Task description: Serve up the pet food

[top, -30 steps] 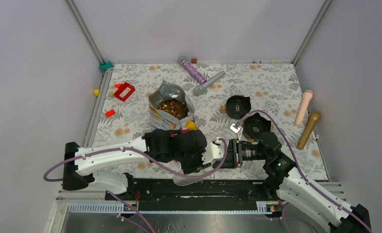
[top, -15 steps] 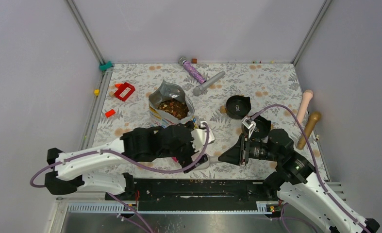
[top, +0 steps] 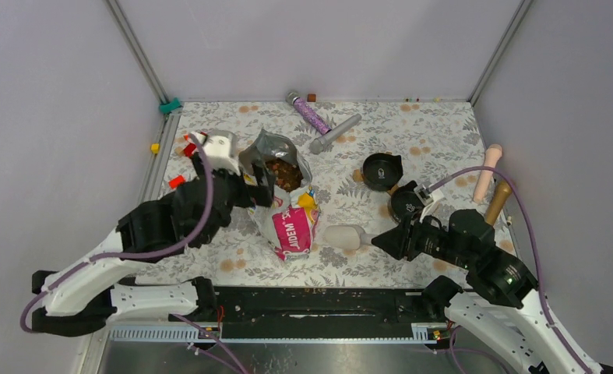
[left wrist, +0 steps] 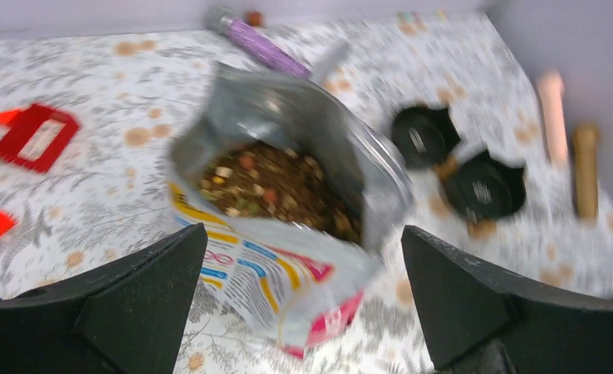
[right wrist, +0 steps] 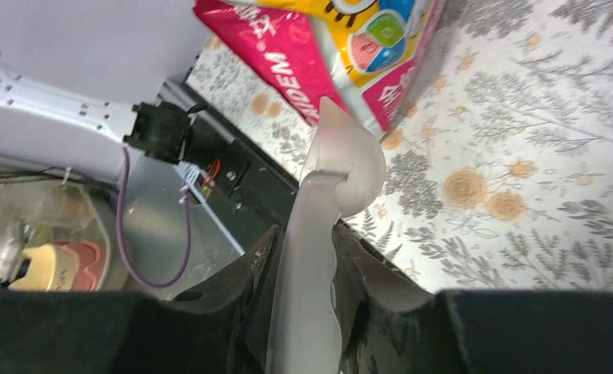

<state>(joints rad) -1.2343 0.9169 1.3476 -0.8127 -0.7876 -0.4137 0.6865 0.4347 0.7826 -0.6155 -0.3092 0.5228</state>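
Brown and orange-tan pet food [top: 285, 173] fills the open mouth of a foil bag [top: 291, 226] on the left half of the floral mat [top: 443, 140]. The bag's long axis runs from its silver mouth on the far side to its pink base on the near side, slanting a little to the right, and the mouth faces up and away from the arms. The left wrist view shows the kibble heaped loosely well inside the rim.

Right of the bag sit two black bowls, one farther back [top: 382, 170] and one nearer [top: 409, 204], with their dark insides showing.

The left gripper [left wrist: 303, 234] hangs beside the bag's far-left edge with its jaws spread wide, holding nothing. The right gripper [top: 389, 240] is clamped on the handle of a scoop [top: 346, 236], whose pale bowl points left toward the bag's base, just beside it.

A second ago both grippers met over the near edge of the mat, hiding the bag's lower half. Since then the left one has let go and swung out to the bag, the right one has drawn back rightward with the scoop, and the bag has stayed put.
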